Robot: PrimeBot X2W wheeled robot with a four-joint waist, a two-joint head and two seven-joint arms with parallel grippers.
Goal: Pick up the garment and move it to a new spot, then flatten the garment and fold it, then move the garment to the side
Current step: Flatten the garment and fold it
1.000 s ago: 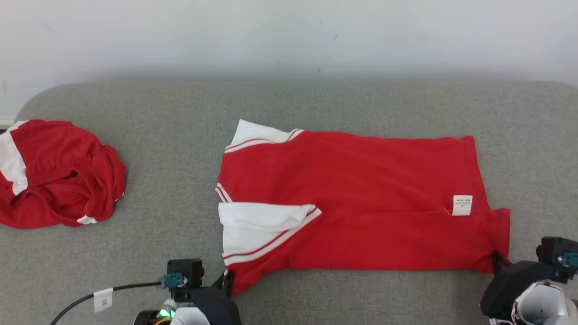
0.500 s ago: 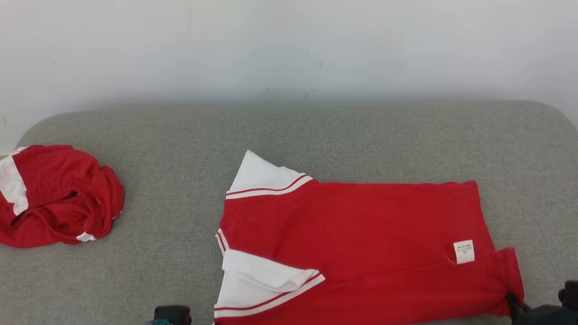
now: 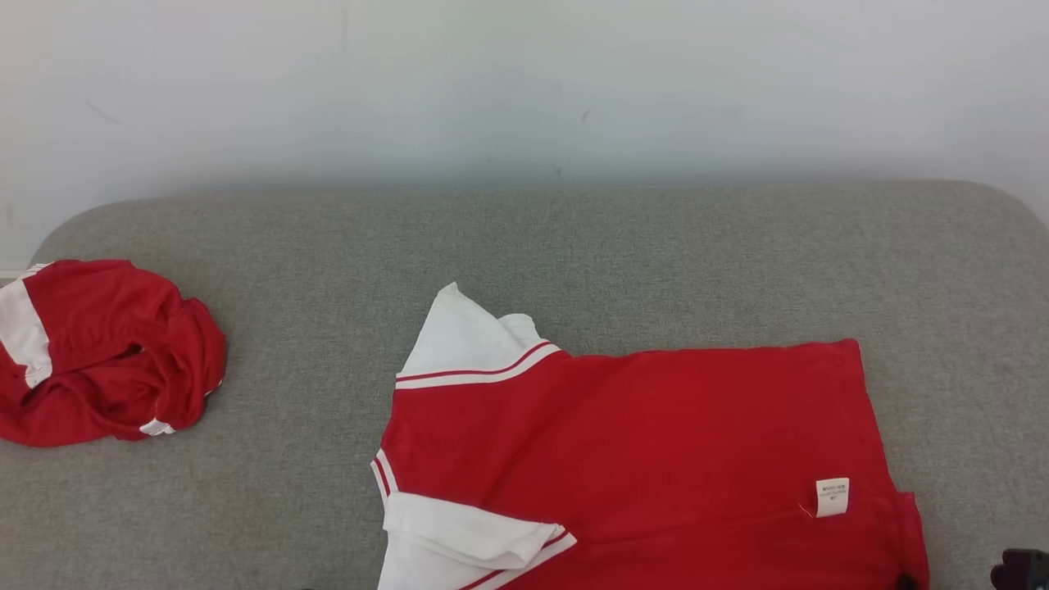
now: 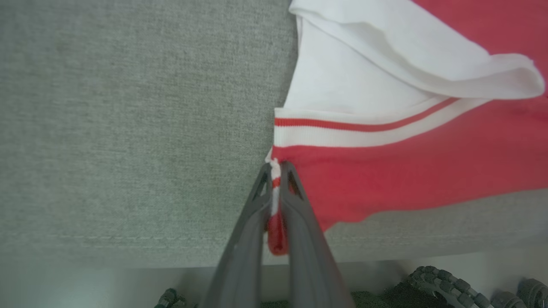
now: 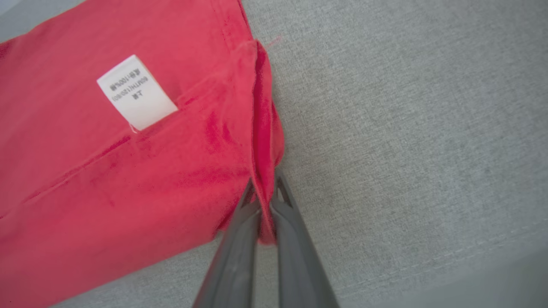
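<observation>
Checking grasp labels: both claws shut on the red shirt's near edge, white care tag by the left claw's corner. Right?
One error: the care tag sits at the corner held by the right claw, per the right wrist view. Both it and the left claw are shut on the red shirt's near edge.

On the cushion (image 3: 328,262), the spread garment (image 3: 656,442) lies right of a crumpled heap (image 3: 98,352).

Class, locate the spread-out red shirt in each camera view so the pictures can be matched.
Head view: the spread-out red shirt lies lower centre to lower right.
Left wrist view: right side, its corner pinched by the left gripper.
Right wrist view: left side, its hem pinched by the right gripper.
Shared landmark: the grey cushion under it.
</observation>
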